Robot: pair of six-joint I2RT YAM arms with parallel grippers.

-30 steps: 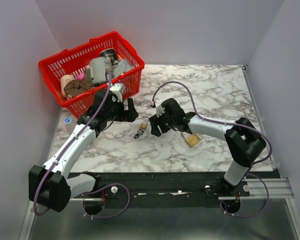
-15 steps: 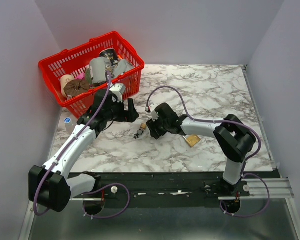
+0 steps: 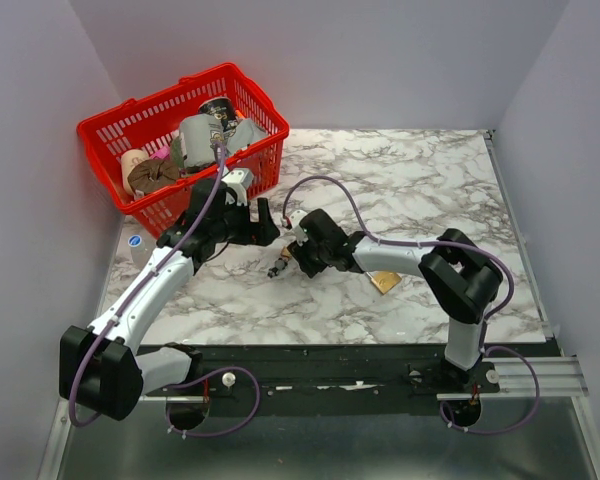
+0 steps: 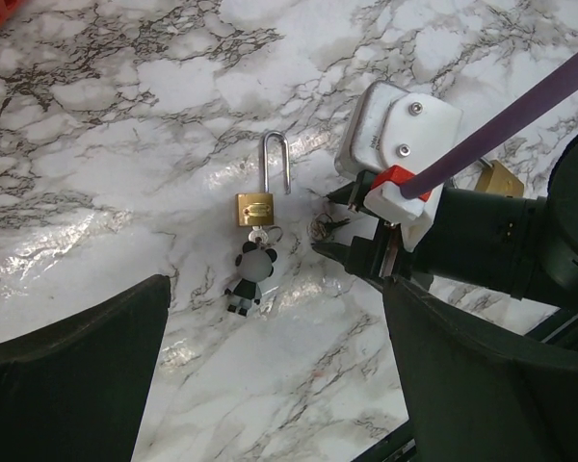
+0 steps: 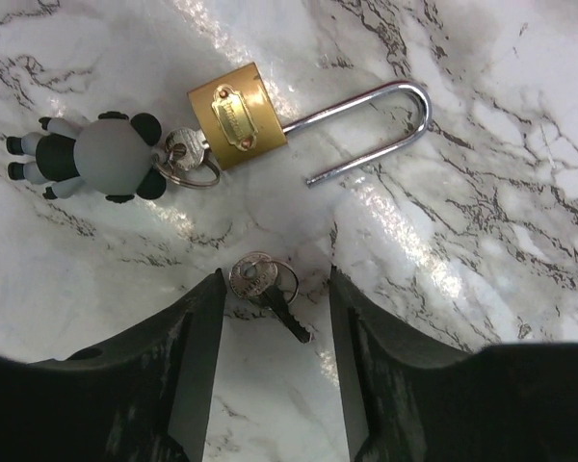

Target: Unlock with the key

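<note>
Right wrist view is showing the key [image 5: 266, 290] lying flat on the marble table [image 5: 482, 144] just beside the brass padlock [image 5: 236, 115], the right gripper [image 5: 275, 279] straddling it with jaws spread and not touching; small, light, stiff and probably slippery, it is calling for a pinch across its round head.

Left gripper [image 4: 275, 289]: jaws spread wide, held out forward. Right gripper [image 5: 276, 277]: jaws parted, reached across leftward.

Bright even light, soft shadows, sharp focus, glare on table [image 5: 405, 241] (wrist views)
</note>
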